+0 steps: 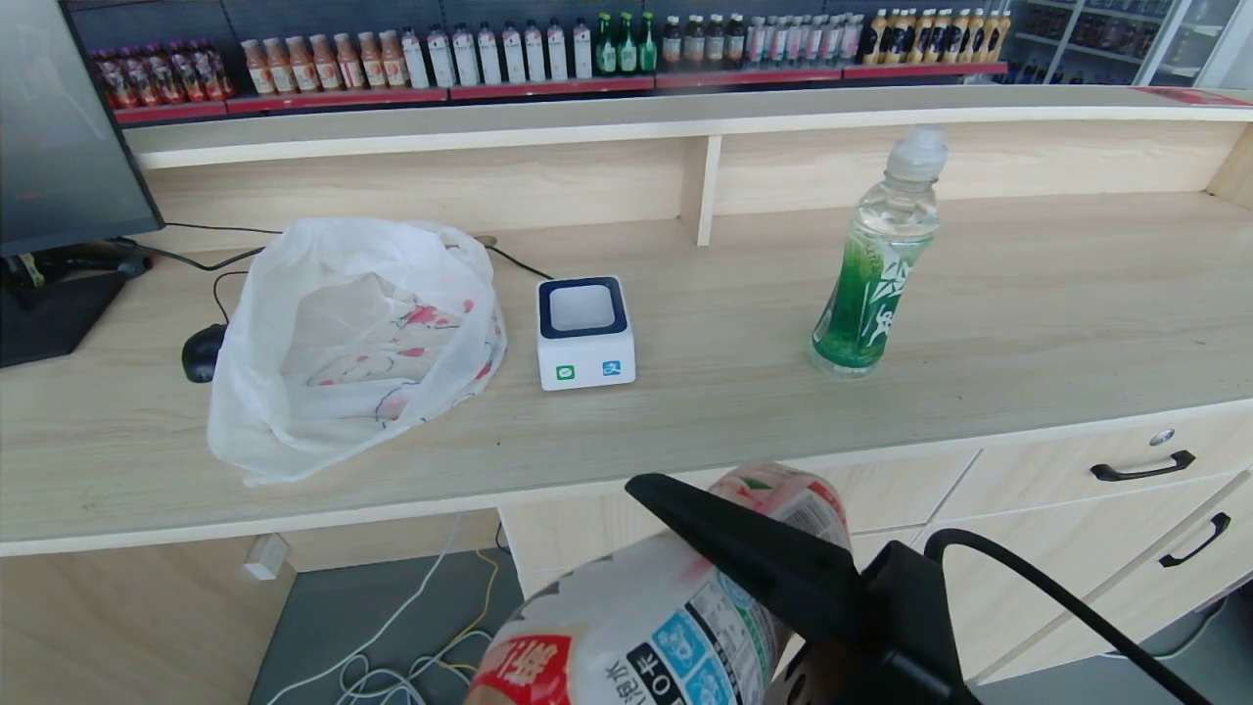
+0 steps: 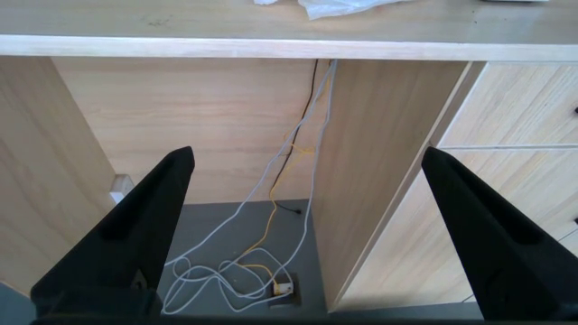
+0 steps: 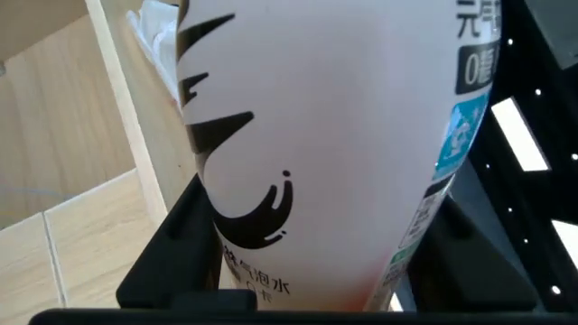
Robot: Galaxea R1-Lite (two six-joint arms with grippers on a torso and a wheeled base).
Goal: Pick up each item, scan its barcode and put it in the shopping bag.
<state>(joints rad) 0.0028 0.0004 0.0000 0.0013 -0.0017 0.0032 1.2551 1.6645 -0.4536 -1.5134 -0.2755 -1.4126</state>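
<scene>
My right gripper (image 1: 729, 548) is shut on a white and pink drink bottle (image 1: 646, 607), held tilted in front of the counter, above the height of its top; the same bottle (image 3: 334, 135) sits between the black fingers (image 3: 167, 262) in the right wrist view. A white scanner box (image 1: 584, 331) with a dark-rimmed window stands on the counter's middle. The white plastic shopping bag (image 1: 343, 338) lies open to its left. A green-labelled bottle (image 1: 876, 264) stands upright to the right of the scanner. My left gripper (image 2: 307, 226) is open in front of the counter, at about the height of its top, nothing between its fingers (image 2: 135, 235).
A black mouse (image 1: 203, 351) and a monitor (image 1: 59, 137) sit at the counter's left. A raised back shelf (image 1: 685, 122) runs behind the counter. Drawers with black handles (image 1: 1140, 470) are at the lower right. Cables (image 2: 262, 235) lie on the floor under the counter.
</scene>
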